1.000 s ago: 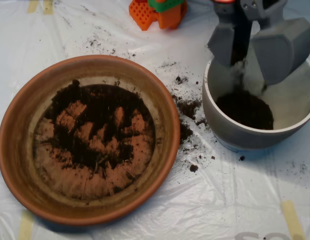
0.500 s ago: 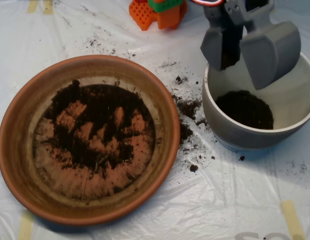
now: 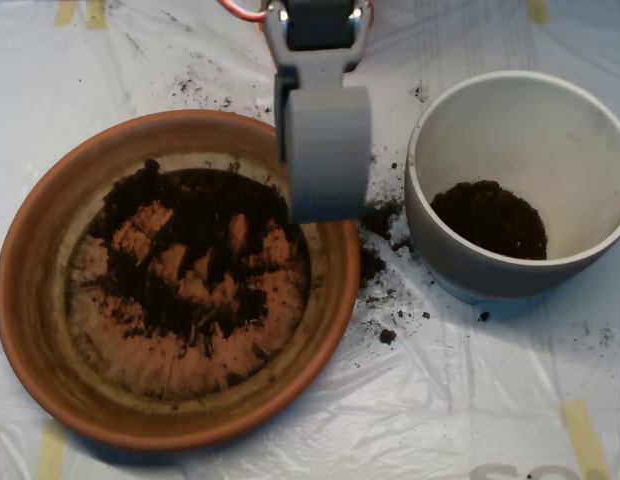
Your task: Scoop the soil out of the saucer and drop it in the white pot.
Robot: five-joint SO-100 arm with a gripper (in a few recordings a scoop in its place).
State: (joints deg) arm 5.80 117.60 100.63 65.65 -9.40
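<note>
The terracotta saucer point(image 3: 30, 240) fills the left half of the overhead view. Dark soil point(image 3: 190, 250) lies in patches over its stained floor, thickest toward the back. At the right stands the white pot point(image 3: 470, 270), with a mound of soil point(image 3: 490, 218) on its floor. My grey scoop point(image 3: 325, 160) hangs over the saucer's back right rim, left of the pot and apart from it. From above I see its broad grey shell, which hides whatever lies inside it and the rim beneath it.
Spilled soil crumbs point(image 3: 375, 215) dot the white plastic sheet point(image 3: 440, 400) between saucer and pot, with more at the back left point(image 3: 195, 90). Yellow tape strips point(image 3: 585, 435) hold the sheet down at the front right.
The scoop has left the pot and swung left to the saucer's back right rim. The two spread shells seen earlier now show as one grey block. The orange part at the back is now covered.
</note>
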